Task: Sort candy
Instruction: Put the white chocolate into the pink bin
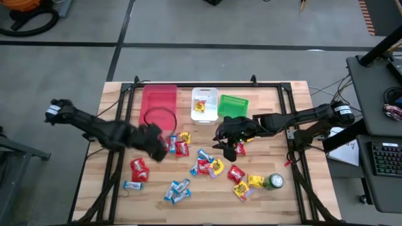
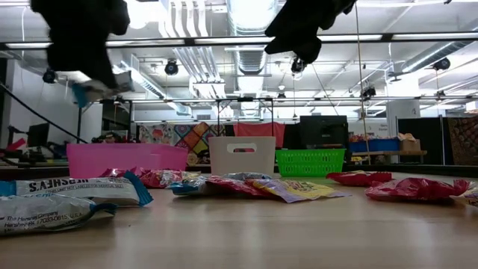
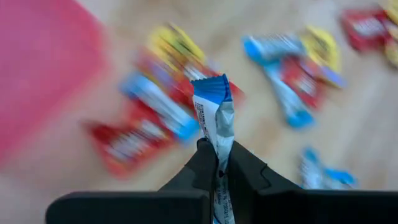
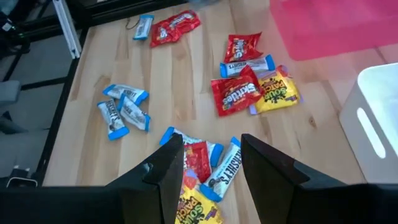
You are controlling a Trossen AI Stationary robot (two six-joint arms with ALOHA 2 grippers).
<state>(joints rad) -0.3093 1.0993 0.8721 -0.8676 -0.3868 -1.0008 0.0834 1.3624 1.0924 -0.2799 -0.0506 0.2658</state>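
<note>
Left gripper [image 3: 217, 171] raised off the table beside the pink bin [image 1: 158, 100], arm reaching in from the left edge, fingers pinching a blue-and-silver bar [image 3: 214, 118]. Remaining candy [image 1: 204, 164] scattered across the table's [image 1: 270, 157] middle. Right gripper [image 4: 211, 165] hovering over the centre pile near the green bin [image 1: 233, 105], fingers spread, nothing held.

"Skittles" on a red packet [image 4: 234, 93]; "Hershey's" on a blue bar [image 4: 224, 173].

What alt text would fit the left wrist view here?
The left gripper is shut on a blue-and-silver candy bar, lifted above the wooden table. Blurred red, yellow and blue sweets lie below, beside a pink bin.
</note>
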